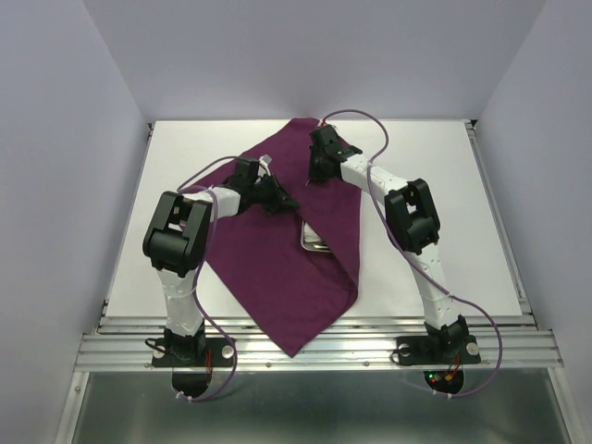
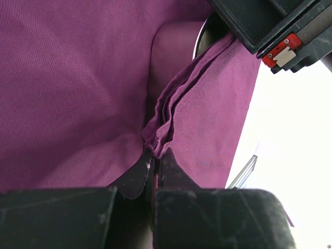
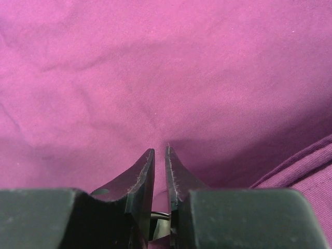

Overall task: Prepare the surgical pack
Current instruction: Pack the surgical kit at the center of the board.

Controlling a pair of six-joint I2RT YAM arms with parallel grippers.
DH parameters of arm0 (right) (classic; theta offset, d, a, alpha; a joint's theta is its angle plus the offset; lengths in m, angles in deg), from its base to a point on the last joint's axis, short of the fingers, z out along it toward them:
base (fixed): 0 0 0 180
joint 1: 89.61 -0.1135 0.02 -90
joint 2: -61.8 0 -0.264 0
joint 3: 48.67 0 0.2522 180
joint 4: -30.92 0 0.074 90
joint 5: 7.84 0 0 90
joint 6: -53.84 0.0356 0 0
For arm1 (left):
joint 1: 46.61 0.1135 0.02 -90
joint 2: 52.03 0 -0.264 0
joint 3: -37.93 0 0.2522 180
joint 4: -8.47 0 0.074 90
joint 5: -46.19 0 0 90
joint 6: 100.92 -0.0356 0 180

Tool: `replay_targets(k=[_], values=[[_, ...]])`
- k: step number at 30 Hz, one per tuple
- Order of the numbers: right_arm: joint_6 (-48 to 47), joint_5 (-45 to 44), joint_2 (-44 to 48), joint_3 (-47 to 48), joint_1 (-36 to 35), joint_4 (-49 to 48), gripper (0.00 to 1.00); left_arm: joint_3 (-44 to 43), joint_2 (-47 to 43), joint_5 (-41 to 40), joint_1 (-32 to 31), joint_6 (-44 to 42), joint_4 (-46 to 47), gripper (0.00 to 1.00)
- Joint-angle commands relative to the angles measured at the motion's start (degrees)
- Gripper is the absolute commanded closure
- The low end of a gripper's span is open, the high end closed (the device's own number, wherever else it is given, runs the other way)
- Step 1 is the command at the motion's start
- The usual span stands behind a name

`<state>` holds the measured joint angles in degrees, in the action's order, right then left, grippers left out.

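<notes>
Your left jaws are pinched tight on a bunched fold of the cloth (image 1: 277, 277), just left of centre in the top view. Carry that fold across the tray (image 1: 314, 243) low and level, so the pleats don't slip out. The right jaws stand at a narrow slit, tips against the cloth above centre (whether they grip any, I cannot tell). The cloth lies as a deep-purple diamond across the middle of the counter (image 1: 444, 148), draped over the tray, with only one steel corner showing.
</notes>
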<state>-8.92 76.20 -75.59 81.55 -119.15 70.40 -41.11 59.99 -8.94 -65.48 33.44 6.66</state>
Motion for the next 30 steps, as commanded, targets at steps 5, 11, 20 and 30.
replay_targets(k=[5, 11, 20, 30], values=[[-0.8, -4.7, 3.2, 3.8, -0.2, 2.0, 0.78, 1.3, -2.1, -0.6, 0.7, -1.3, -0.1, 1.00], [-1.2, -6.6, 4.8, 4.5, -0.2, 2.0, 0.76, 3.7, -6.3, 0.0, 0.7, -2.1, -1.0, 1.00], [-1.8, -4.9, 19.5, -10.8, -0.2, -3.2, 0.76, 4.1, -6.5, 0.5, 0.7, -2.9, -2.4, 1.00], [-2.7, -5.2, 41.5, -39.3, -12.2, -6.8, 0.76, 2.9, -4.4, 0.4, 0.7, -3.2, -2.5, 1.00]])
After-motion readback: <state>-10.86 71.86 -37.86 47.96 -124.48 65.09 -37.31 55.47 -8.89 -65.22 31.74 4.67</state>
